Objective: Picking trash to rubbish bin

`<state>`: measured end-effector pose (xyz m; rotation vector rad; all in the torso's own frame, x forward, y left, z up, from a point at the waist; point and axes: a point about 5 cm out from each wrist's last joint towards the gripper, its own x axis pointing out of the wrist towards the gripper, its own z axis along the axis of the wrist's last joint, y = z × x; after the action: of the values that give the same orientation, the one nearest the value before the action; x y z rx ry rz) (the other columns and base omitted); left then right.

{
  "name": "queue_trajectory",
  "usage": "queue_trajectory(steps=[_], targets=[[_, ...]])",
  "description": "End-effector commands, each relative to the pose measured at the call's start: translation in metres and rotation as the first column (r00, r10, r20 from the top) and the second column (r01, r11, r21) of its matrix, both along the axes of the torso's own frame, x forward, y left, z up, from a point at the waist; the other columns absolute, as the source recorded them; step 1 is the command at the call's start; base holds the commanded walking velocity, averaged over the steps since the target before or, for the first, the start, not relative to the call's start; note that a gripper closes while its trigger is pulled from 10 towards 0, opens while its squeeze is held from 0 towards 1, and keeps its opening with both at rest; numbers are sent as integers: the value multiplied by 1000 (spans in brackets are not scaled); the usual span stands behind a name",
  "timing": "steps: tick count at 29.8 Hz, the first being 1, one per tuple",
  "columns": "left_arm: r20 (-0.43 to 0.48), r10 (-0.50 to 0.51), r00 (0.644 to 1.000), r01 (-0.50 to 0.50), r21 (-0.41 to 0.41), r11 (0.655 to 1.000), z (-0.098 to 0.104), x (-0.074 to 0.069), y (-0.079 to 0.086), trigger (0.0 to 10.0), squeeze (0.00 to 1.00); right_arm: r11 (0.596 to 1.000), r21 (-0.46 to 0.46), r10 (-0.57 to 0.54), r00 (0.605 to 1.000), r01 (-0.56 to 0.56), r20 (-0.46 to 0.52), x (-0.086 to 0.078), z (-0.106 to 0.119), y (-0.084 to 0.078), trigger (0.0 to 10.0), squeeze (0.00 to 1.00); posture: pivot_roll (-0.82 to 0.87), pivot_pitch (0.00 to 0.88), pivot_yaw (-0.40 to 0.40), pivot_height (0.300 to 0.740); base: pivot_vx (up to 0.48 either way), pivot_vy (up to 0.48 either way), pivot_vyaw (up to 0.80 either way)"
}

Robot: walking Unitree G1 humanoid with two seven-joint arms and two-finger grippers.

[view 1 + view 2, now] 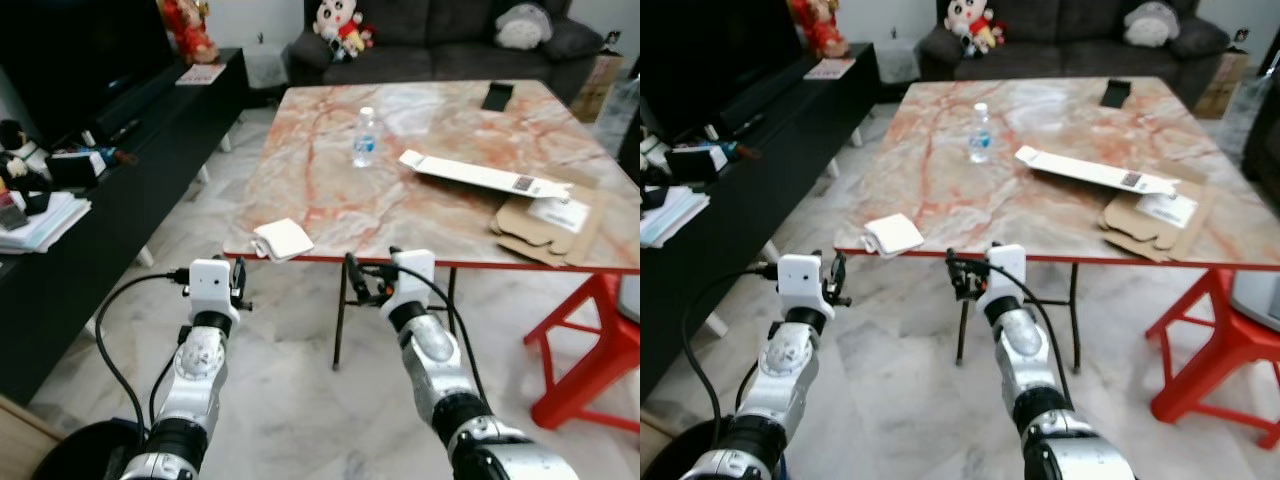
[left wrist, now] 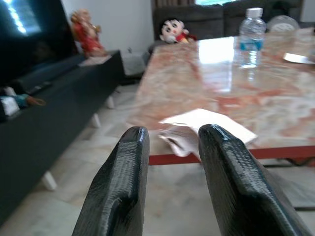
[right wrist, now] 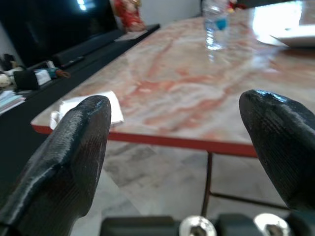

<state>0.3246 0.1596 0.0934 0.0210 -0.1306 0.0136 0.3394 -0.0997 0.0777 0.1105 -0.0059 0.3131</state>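
A white crumpled paper (image 1: pixel 282 239) lies on the near left corner of the marble table (image 1: pixel 330 200), partly over the edge. A clear water bottle (image 1: pixel 365 137) stands upright mid-table. My left gripper (image 1: pixel 238 273) hovers below and in front of that corner, its fingers (image 2: pixel 130 147) open by a narrow gap and holding nothing; the paper (image 2: pixel 206 129) lies just beyond them. My right gripper (image 1: pixel 362 280) is under the front edge, right of the paper, wide open and empty, and its fingers (image 3: pixel 83 123) frame the tabletop.
A flat white carton (image 1: pixel 480 175), brown cardboard (image 1: pixel 545 228) and a black phone (image 1: pixel 497 96) lie on the table's right half. A black TV cabinet (image 1: pixel 90 200) runs along the left, with a red stool (image 1: pixel 590 350) at the right and a dark round object (image 1: pixel 80 450) at bottom left.
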Motion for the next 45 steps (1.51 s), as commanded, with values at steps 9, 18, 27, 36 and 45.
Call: queue_trajectory(steps=[9,18,27,36,45], targets=[[8,22,1000,-21,-63,998,9,7,3,10000,0,1000,1,30,999,-30,43,4,11,7,10000,0,80,0,70,740,122,0,0],[10,29,1000,-28,-69,997,11,8,5,10000,0,995,-66,84,992,-78,89,3,14,13,10000,0,80,0,70,740,297,0,356],[22,34,999,-33,-63,997,14,8,6,10000,0,992,-87,105,989,-97,100,2,15,16,10000,0,80,0,71,740,300,0,158],[28,41,999,-39,-62,997,16,8,6,10000,0,994,-55,99,990,-94,99,2,16,16,10000,0,79,0,71,740,300,0,533],[30,42,999,-40,-64,997,16,9,6,10000,0,993,-76,101,990,-93,98,2,15,15,10000,0,79,0,68,740,301,0,0]])
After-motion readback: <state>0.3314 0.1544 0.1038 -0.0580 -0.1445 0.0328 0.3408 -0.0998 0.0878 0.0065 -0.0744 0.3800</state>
